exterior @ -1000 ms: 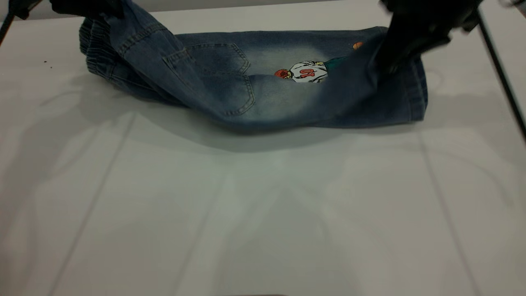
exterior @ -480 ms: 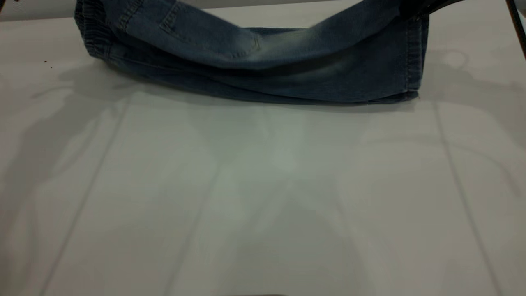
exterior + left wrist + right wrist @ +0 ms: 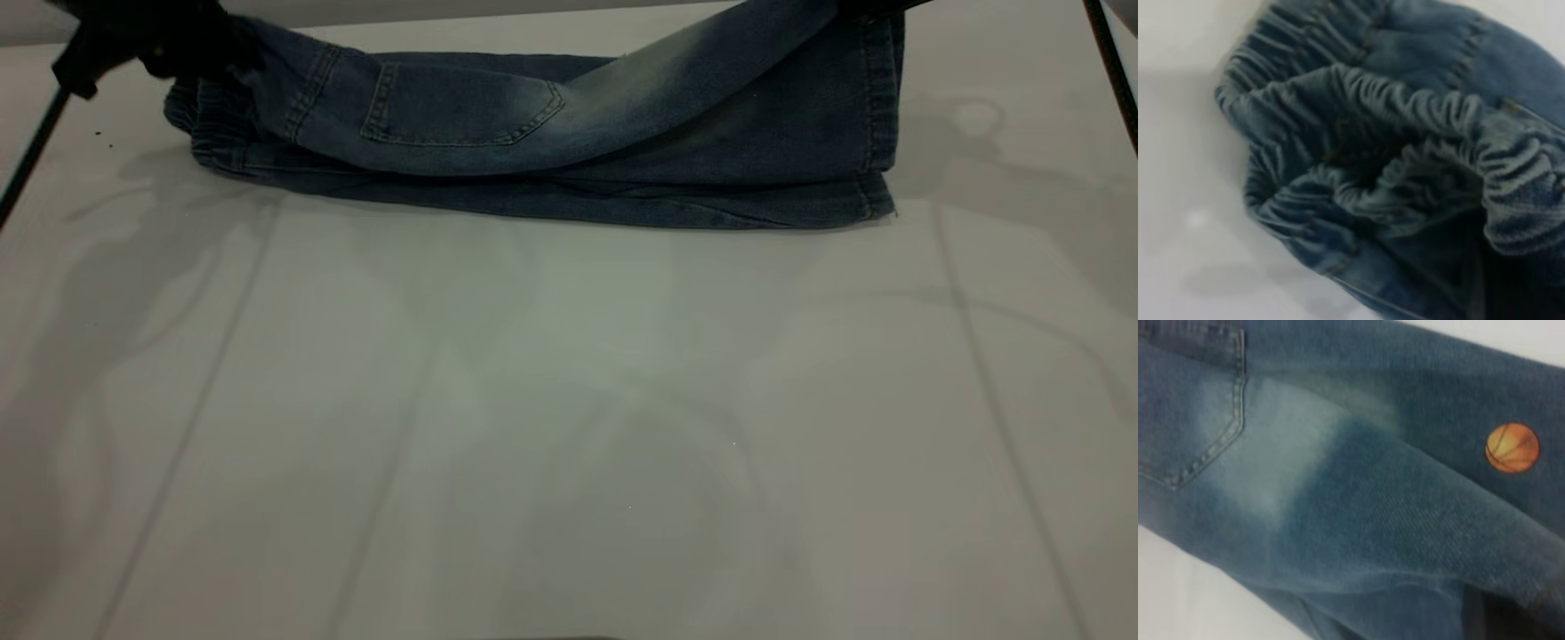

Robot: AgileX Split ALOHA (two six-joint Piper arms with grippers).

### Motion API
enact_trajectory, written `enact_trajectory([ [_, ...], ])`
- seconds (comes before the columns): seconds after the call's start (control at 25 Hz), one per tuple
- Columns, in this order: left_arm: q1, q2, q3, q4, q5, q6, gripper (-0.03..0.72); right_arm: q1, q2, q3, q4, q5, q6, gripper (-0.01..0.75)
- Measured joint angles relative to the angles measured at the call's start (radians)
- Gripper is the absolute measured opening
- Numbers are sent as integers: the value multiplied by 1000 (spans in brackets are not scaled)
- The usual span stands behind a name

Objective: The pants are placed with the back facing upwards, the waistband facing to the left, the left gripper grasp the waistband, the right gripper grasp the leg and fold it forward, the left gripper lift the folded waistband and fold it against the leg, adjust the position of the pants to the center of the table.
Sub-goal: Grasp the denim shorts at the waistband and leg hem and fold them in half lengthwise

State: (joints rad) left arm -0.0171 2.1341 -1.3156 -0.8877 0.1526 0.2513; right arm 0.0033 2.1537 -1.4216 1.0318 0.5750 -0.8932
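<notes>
My exterior view looks down at a slant across the table (image 3: pixel 569 427), facing the two arms, far enough back to take in the whole pants (image 3: pixel 551 142) along the far edge. My left wrist camera sits very close on the gathered waistband (image 3: pixel 1405 167), table showing beside it. My right wrist camera is just as close on a faded leg (image 3: pixel 1358 520), with a basketball print (image 3: pixel 1513 447) in frame. Both wrist views share the pants with the exterior view.
</notes>
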Motion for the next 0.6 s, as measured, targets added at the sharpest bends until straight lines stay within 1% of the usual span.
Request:
enact_trajectory([
  [0.12, 0, 4, 0, 3, -36, 11, 91, 0, 16, 0, 58, -7, -63, 71],
  [0.2, 0, 4, 0, 12, -59, 57, 95, 0, 19, 0, 75, -12, -90, 126],
  [0.32, 0, 4, 0, 20, -75, 192, 113, 0, 19, -8, 84, -14, -108, 265],
  [0.44, 0, 5, -4, 20, -85, 387, 160, 0, 19, -10, 87, -9, -112, 435],
  [0.52, 0, 7, -20, 20, -80, 515, 214, 0, 19, -10, 87, 13, -112, 513],
  [0.6, 0, 10, -50, 20, -51, 604, 269, 0, 17, -11, 87, 65, -112, 555],
])
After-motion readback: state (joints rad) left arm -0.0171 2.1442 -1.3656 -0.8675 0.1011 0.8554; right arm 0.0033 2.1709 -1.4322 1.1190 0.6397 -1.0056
